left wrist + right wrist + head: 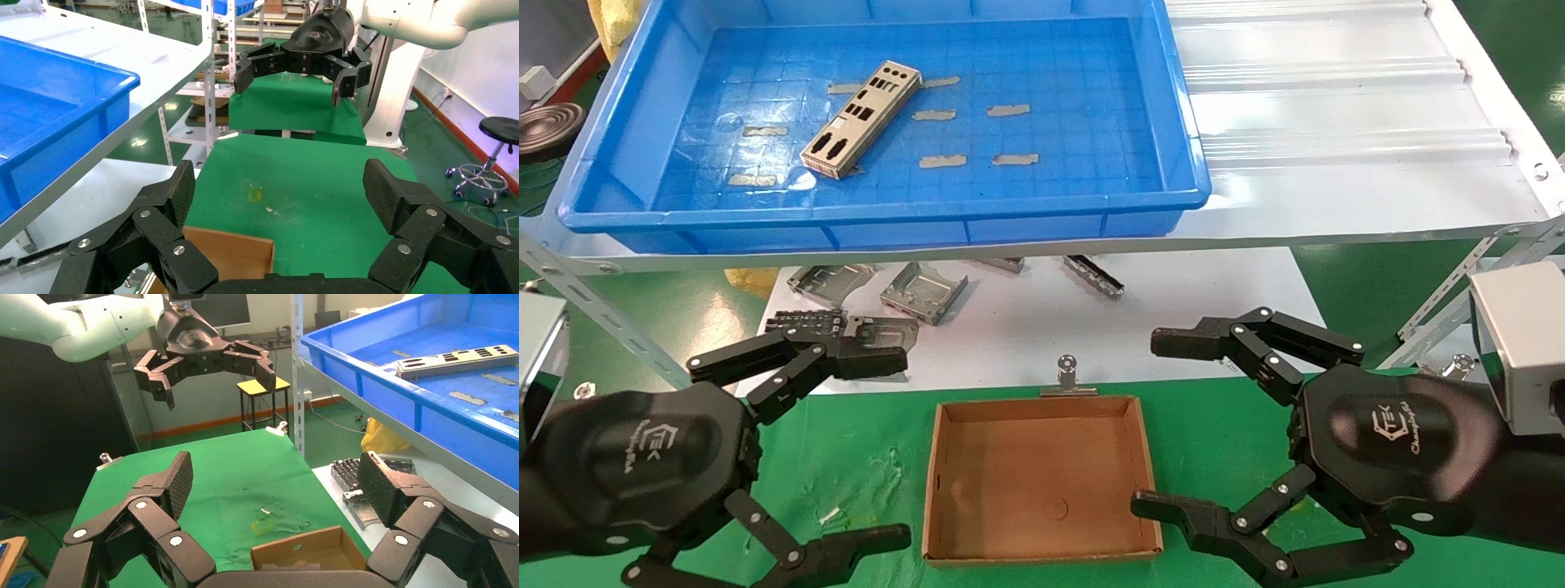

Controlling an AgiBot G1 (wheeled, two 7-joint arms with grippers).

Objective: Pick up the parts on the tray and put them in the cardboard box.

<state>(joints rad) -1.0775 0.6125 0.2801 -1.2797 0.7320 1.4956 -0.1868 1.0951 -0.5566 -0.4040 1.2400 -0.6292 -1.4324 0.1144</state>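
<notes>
Jaws on both the left gripper (858, 445) and right gripper (1164, 420) were spread wide, holding nothing, low in the frame flanking the cardboard box (944, 482). That box was empty; one part (862, 120) lay in the tray (887, 214), upper left, unpicked.

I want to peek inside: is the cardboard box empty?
Empty: the cardboard box shows only its bare brown floor.

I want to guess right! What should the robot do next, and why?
Probably lift the left gripper up toward the part in the tray. Both grippers hang open and empty, the right gripper too, and the cardboard box holds nothing yet.
</notes>
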